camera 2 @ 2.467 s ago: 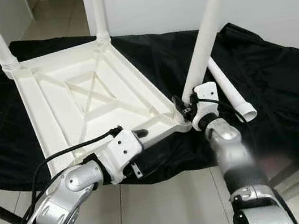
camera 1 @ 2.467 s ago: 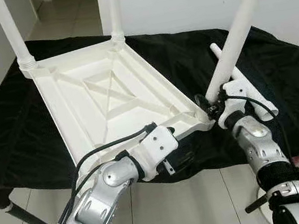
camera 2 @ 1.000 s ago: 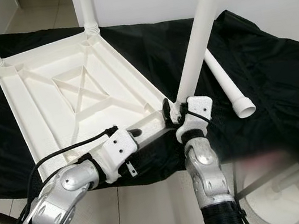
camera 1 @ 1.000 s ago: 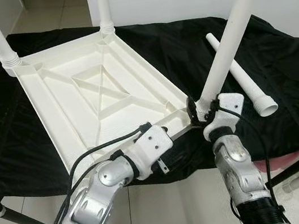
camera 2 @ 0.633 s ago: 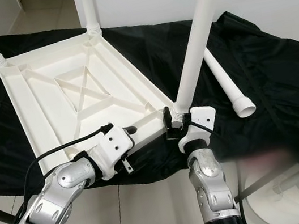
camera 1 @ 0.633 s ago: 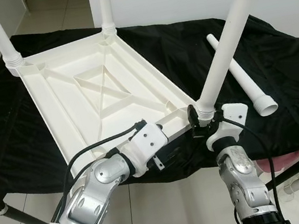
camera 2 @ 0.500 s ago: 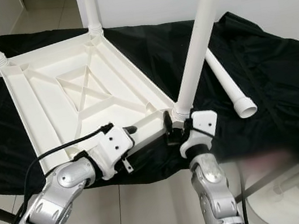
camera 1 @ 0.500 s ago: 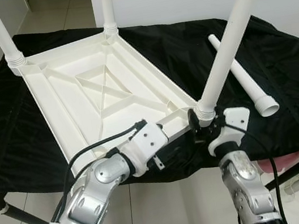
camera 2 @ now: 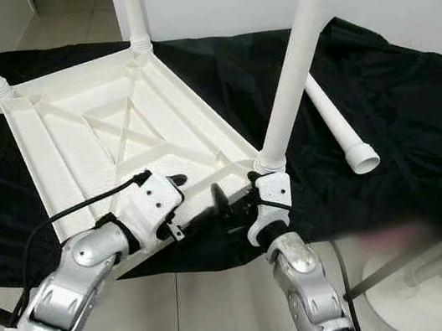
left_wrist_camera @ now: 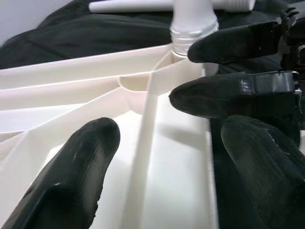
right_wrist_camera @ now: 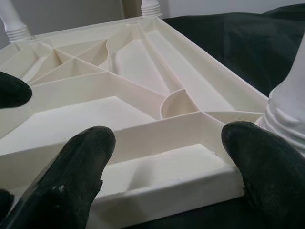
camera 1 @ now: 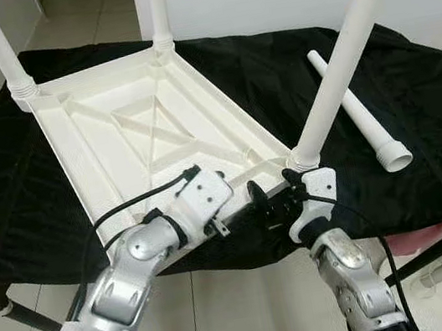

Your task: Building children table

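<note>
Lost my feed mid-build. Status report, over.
Both grippers open at tabletop's near edge, left gripper, right gripper. Three legs fitted. Fourth leg loose on black cloth.

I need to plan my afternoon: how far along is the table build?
Three legs stand in the upside-down tabletop, including the near-right leg. Both grippers, left and right, sit open at its near edge. Left: the fourth leg lying on the black cloth.

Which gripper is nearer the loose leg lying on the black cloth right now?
Right. The right gripper sits at the tabletop's near edge, beside the newly fitted leg, closer to the loose leg. The left gripper lies farther left on that edge.
</note>
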### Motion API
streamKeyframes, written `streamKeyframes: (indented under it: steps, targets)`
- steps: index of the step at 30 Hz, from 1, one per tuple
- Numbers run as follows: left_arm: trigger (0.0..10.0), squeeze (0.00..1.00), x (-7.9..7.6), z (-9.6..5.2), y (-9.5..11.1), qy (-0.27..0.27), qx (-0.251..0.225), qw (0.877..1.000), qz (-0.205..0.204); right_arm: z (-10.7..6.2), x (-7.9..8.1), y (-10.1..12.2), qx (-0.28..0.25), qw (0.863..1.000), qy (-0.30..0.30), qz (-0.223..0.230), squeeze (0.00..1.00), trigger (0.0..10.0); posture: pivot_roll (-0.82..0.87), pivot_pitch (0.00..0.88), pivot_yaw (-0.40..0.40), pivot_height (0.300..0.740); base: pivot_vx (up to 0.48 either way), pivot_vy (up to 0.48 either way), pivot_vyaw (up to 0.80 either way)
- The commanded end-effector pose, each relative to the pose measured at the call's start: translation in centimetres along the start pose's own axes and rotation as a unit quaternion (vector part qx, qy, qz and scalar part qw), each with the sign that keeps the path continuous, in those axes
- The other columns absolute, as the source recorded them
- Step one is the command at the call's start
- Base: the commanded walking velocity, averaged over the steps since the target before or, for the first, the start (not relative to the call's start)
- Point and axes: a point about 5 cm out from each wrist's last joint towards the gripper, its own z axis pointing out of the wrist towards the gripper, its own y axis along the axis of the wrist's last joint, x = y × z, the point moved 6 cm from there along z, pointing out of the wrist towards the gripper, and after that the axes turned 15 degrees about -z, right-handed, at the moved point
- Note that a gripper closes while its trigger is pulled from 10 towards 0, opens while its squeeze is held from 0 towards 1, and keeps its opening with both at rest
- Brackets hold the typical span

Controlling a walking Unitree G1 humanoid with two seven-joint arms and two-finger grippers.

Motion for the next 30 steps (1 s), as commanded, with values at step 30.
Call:
streamKeyframes:
  steps: [30]
  targets:
    - [10.0,0.0,6.5,0.0,-2.0,0.131,0.061,0.989,-0.03,1.5,-7.1,-0.1,-0.013,0.999,-0.048,-0.005,0.0,10.0,0.02,0.113,-0.072,0.74,0.0,0.0,0.0]
